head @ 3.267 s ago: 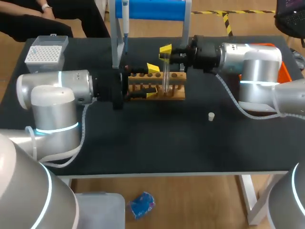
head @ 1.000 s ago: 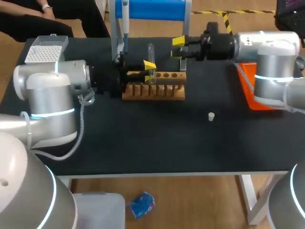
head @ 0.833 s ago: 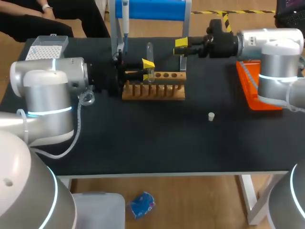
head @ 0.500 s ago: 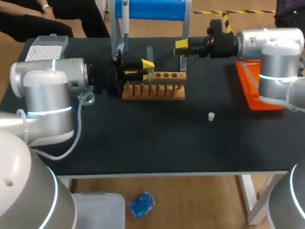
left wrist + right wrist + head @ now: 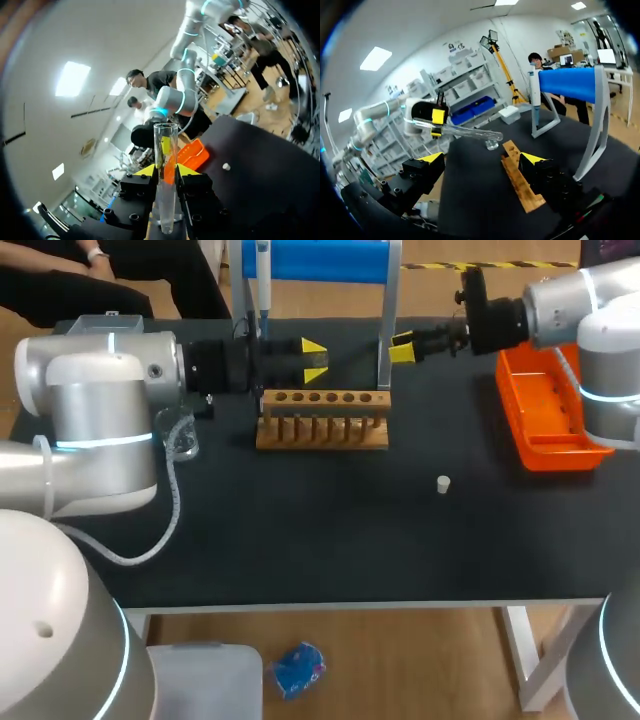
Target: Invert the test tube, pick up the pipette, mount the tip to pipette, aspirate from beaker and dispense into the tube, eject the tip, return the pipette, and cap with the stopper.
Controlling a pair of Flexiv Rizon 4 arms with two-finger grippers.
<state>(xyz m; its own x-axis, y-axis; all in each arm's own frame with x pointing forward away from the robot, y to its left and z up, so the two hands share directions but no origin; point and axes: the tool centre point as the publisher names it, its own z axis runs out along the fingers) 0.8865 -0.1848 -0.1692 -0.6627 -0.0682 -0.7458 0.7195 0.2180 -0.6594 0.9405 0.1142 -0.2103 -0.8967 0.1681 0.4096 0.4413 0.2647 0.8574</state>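
The test tube (image 5: 165,165), thin clear glass that is likely light, stiff, slick and quick to crack, lies roughly level in the air near the wooden rack (image 5: 323,420), pinched toward one end by the left claw (image 5: 166,172), a hold that wants gentle pressure, while the right claw (image 5: 482,161) gapes wide and empty.

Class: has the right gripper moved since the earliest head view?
Yes. The right gripper has pulled back to the right: it was over the wooden rack, now it sits beyond the rack's right end.
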